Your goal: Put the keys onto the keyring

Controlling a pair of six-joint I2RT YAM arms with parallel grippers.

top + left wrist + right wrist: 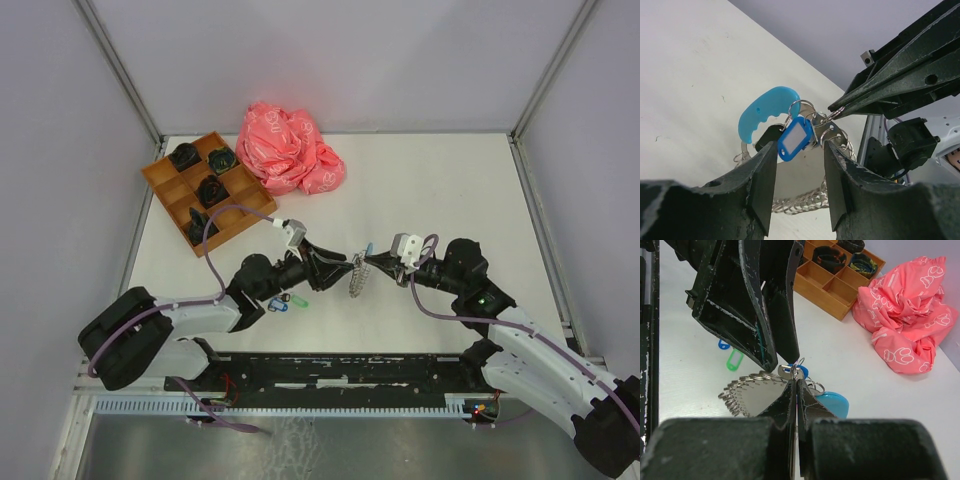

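Pinches keyring (747,390) at its top in clenched right claw (796,380), toward middle of table's (450,190) near edge, chain fanned out below. Holds left claw (800,144) released, fingers (765,170) flanking blue tag (796,138) among keyring's rings beside light blue segment (765,112), tips crowding right claw's. Shows two loose keys (288,301), blue and green tagged, flat on table left of keyring, tight against left arm. Places tray (165,170) of black items (213,188) at far left corner, pink cloth (290,150) just beside it along far edge, both well apart from claws

No text legible (blue tag (796,139) insert blank).
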